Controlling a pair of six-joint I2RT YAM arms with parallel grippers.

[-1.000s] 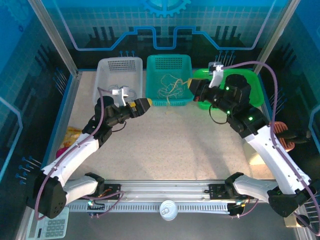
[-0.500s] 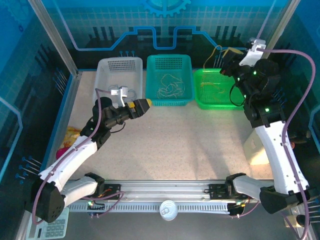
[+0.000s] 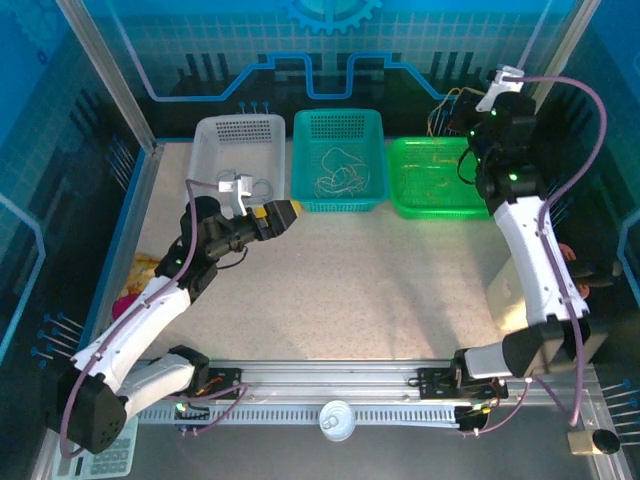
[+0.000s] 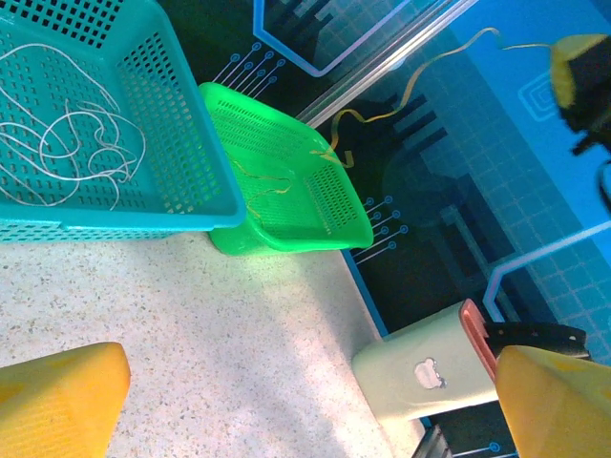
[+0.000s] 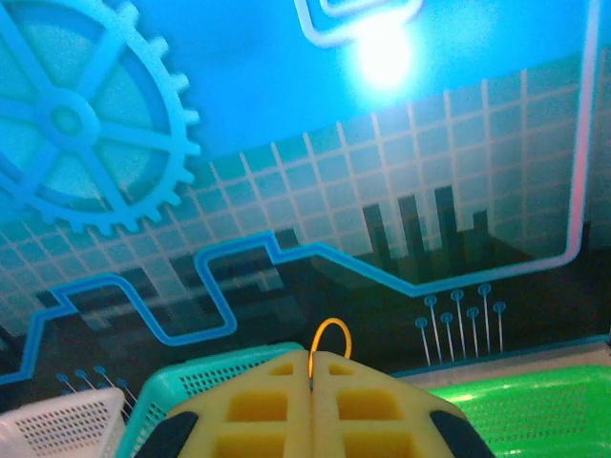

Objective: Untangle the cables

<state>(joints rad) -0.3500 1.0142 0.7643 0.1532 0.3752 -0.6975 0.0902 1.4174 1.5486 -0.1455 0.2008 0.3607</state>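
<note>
Speckled tabletop (image 3: pixel 370 290), with two arms bolted at its near edge and three baskets in a row along its far edge: white basket (image 3: pixel 237 128) toward the far-left corner, teal basket (image 3: pixel 338 206) in the middle, green basket (image 3: pixel 437 209) toward the far-right corner. Left arm (image 3: pixel 150 300) stretched low over the left half; right arm (image 3: pixel 530 240) reared up along the right edge.

Right gripper (image 5: pixel 311 361) raised above the green basket's far rim. From above, just thin strands trailing under it, too fine to follow. In the left wrist view: one yellowish cable (image 4: pixel 412 84) dropping in a wavy line from that raised gripper to the green basket's rim, with more yellowish strand on the basket floor. In the right wrist view: pads clenched together, a small loop of the same cable poking out between them.

Left gripper (image 3: pixel 292 211) just in front of the teal basket's left front corner, released, holding nothing; two yellow fingers (image 4: pixel 62 401) far apart in its own view, bare tabletop between.

White cables (image 4: pixel 67 143) in a loose tangle on the teal basket's floor; strand count unreadable.

Off the right edge, one pale lidded container (image 4: pixel 430 367); off the near-left corner, one calculator (image 3: pixel 100 455).
</note>
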